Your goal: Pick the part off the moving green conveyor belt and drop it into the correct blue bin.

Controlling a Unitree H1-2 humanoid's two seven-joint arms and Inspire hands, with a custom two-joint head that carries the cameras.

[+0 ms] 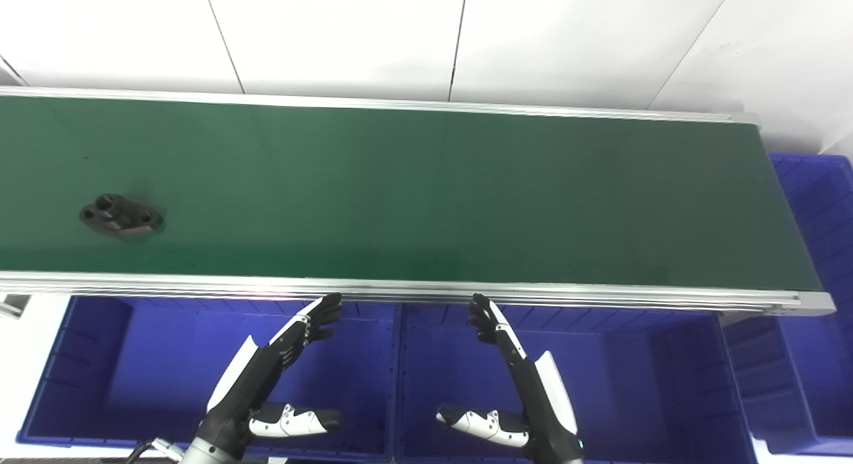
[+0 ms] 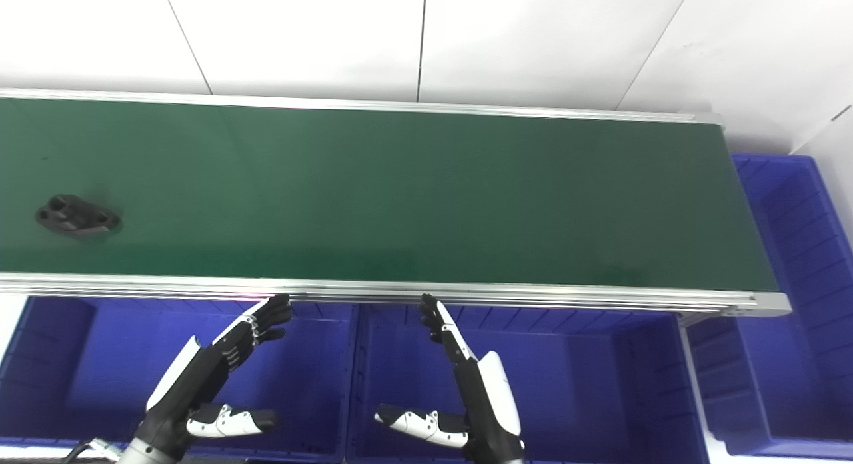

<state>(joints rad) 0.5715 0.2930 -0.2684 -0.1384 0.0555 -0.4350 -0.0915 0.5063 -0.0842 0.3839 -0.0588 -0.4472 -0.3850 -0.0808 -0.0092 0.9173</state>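
Left hand [image 1: 280, 367], right hand [image 1: 516, 371]: apparently spread, empty.

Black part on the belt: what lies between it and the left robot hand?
Bare green belt, then the conveyor's near metal rail, separate the black part from the left robot hand; both views show it.

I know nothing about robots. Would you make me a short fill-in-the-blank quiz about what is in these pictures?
1. The black metal part with holes lies on the ____ end of the green conveyor belt.
2. The left hand and right hand hold ____.
3. Both hands hang over bins coloured ____.

Missing words: left; nothing; blue
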